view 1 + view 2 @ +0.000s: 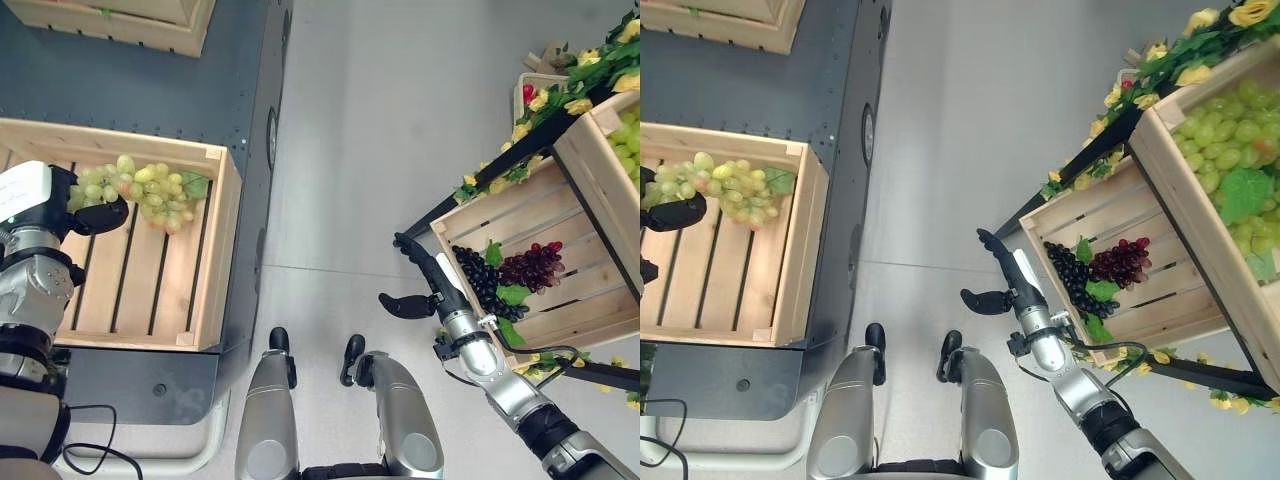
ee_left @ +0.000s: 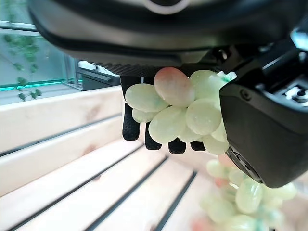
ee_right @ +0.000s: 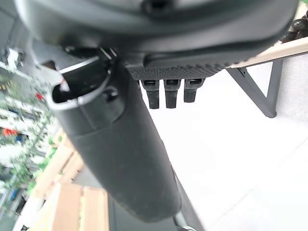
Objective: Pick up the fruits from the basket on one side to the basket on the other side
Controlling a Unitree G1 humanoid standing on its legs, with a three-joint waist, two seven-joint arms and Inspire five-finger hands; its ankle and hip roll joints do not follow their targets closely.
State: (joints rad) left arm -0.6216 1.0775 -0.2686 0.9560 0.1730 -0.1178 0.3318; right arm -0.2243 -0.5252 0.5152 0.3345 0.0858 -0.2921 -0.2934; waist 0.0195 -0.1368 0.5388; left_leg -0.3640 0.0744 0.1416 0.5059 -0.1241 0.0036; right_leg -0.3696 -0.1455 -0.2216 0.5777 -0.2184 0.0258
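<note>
Here, the left hand (image 1: pixel 95 215) is closed around a bunch of green grapes (image 1: pixel 150 190), its thumb and fingers curled about the upper part of the cluster; in the left wrist view the pale grapes (image 2: pixel 178 113) sit pinched between the thumb and the fingers (image 2: pixel 131 130), with more of the bunch hanging below. The bunch lies over the far part of the wooden crate (image 1: pixel 215 250) on the robot's left, close to the crate's far wall; whether it rests on the slats or hangs just above them cannot be told. This crate stands on a dark grey platform (image 1: pixel 150 90), and another wooden box (image 1: pixel 130 25) sits farther back on the same platform.

The right hand (image 1: pixel 425 285) is held out over the grey floor (image 1: pixel 400 130), just beside the near left corner of the right-hand crate (image 1: pixel 545 215), fingers straight and thumb spread, holding nothing. That crate holds a bunch of black grapes (image 1: pixel 482 280) and a bunch of dark red grapes (image 1: pixel 535 265), touching each other, with green leaves (image 1: pixel 512 294) among them. Above it, a second tilted crate (image 1: pixel 1200 190) contains more green grapes (image 1: pixel 1225 145). Yellow artificial flowers (image 1: pixel 525 130) and foliage trim the black stand (image 1: pixel 520 150) around both.
</note>
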